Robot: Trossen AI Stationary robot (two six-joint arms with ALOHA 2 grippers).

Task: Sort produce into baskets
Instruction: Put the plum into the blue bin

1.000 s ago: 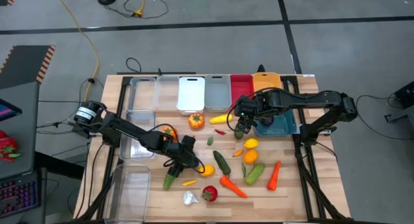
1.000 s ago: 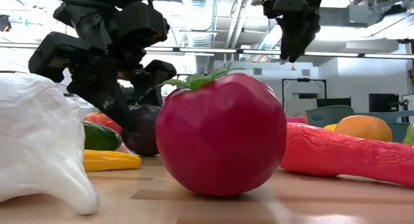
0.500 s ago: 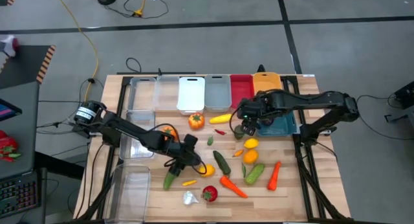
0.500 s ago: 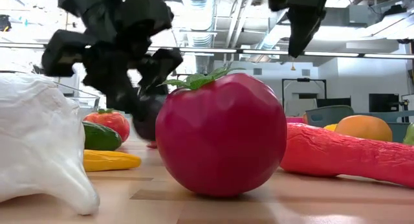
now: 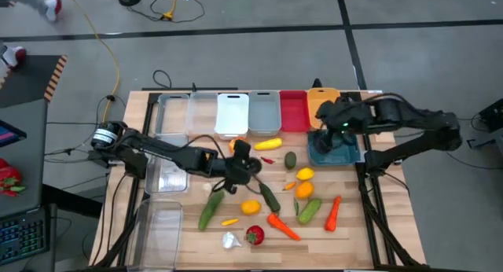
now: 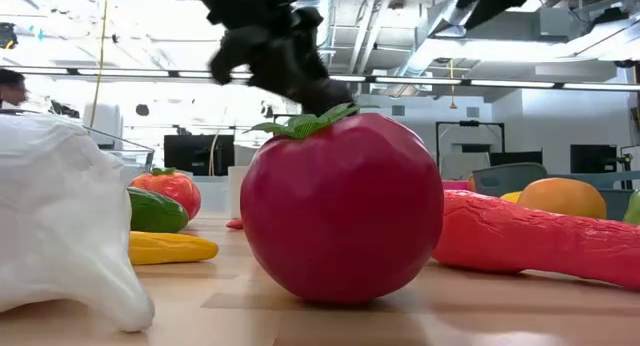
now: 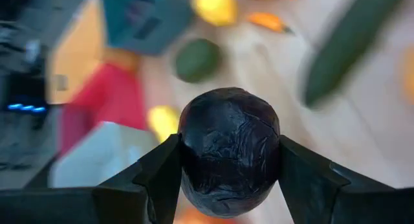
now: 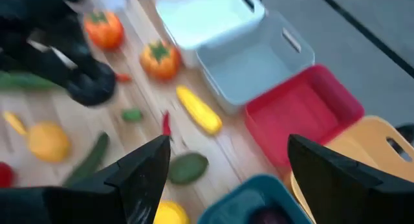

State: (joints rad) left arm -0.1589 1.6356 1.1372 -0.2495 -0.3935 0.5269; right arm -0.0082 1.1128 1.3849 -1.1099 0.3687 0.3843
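From above, the left hand hangs over the middle of the worktop, just short of the row of bins along the far edge: clear ones, then white, grey, red and yellow. The teal bin sits near the right edge, with the right hand above it. Loose produce is spread over the middle and the near half: a green cucumber, an orange round, a carrot, a lemon, a dark green oval and others.

At worktop height a big red tomato fills the middle, white garlic is at one side and a carrot at the other. Both arms are dark shapes overhead, and their fingers cannot be made out here.

The left wrist view shows the left hand pinching a purple round between its two fingers, gripped across its widest part and held off the worktop. Its skin looks crinkled and glossy. I judge it a light, hollow plastic toy, stiff but slick, so a hold across the middle suits it best; off-centre, it could squirt out.

The right wrist view has the right hand spread wide and empty, looking down at the teal bin, the red bin and the grey one.

No brand, label or writing is readable in any view.
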